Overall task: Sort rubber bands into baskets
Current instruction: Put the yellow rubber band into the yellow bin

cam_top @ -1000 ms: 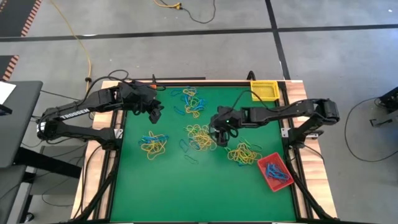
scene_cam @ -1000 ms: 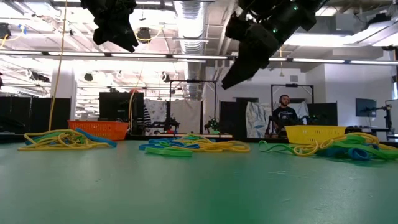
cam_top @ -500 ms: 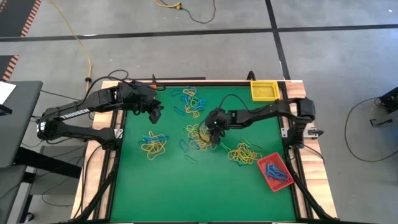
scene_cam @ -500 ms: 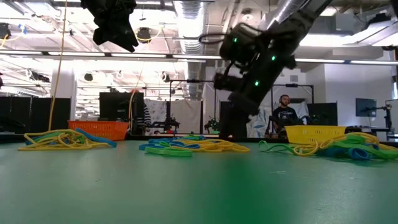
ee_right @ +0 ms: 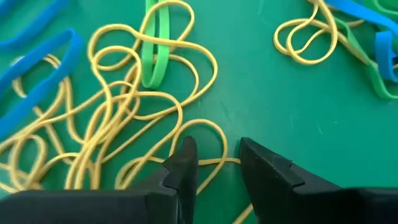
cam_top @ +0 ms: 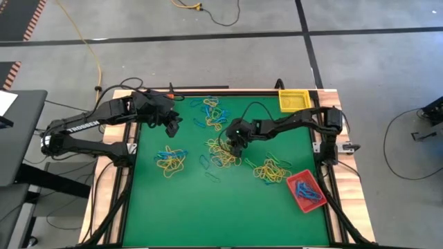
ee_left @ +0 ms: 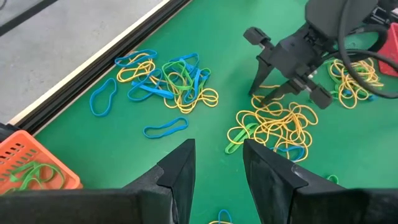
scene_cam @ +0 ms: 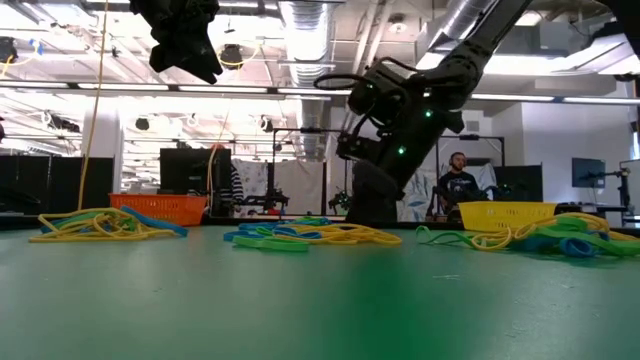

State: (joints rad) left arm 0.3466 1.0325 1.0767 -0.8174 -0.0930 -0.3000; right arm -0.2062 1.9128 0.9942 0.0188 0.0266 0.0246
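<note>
Green table (cam_top: 173, 200): right tool (ee_right: 217, 163) half open, tips down on yellow rubber bands (ee_right: 118, 134); left tool (ee_left: 217, 165) half open, empty.

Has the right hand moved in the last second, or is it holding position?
Yes. In the high view the right hand has shifted left, farther from the yellow basket, and now sits down at the middle pile of rubber bands.
</note>
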